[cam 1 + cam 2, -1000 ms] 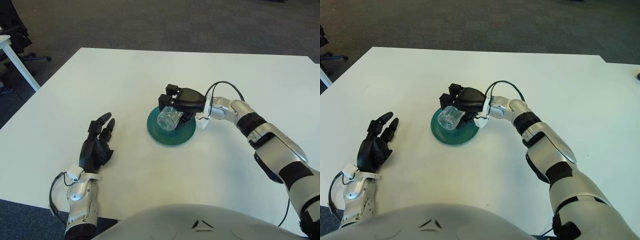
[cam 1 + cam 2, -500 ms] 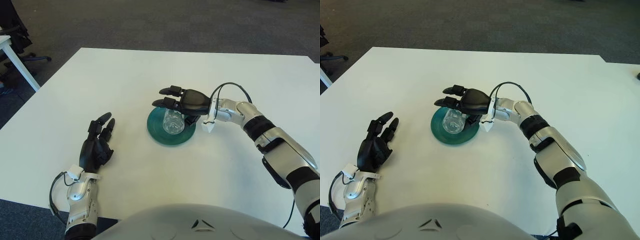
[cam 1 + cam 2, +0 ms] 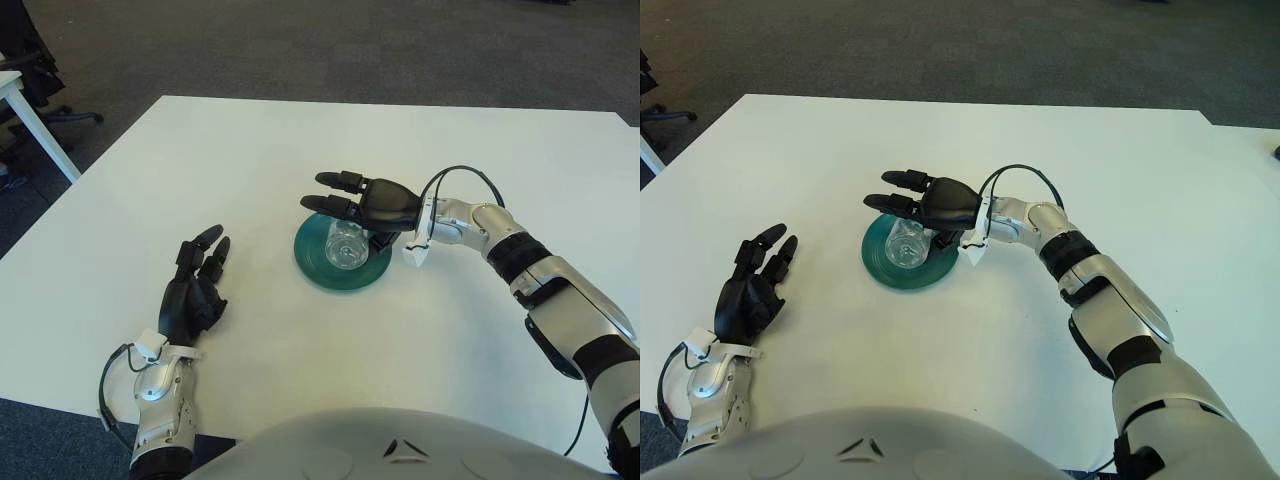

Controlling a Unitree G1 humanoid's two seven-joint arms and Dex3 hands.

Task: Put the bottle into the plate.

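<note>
Far left, we are keeping our left hand palm facing inward on the table, fingers loosely extended and pointing away from us, gripping nothing; it is lying well apart from the plate and in the same spot as a second ago.

Moving toward the middle, the green plate is sitting on the white table, and the clear bottle is standing upright inside it. It is resting within the plate's rim.

To the right of that, we are holding our right hand over the plate's far edge, just above the bottle. Its fingers are stretched out straight toward our left, spread open, and they are no longer wrapped around anything. The forearm is running back to the right, with the elbow bent and the upper arm coming down toward the lower right corner. A black cable loops over the wrist.

A second ago the fingers were curled around the bottle, pressing it down onto the plate. Half a second ago they were already opened, and since then the hand is lifting only slightly, while the bottle is staying put in the plate.
</note>
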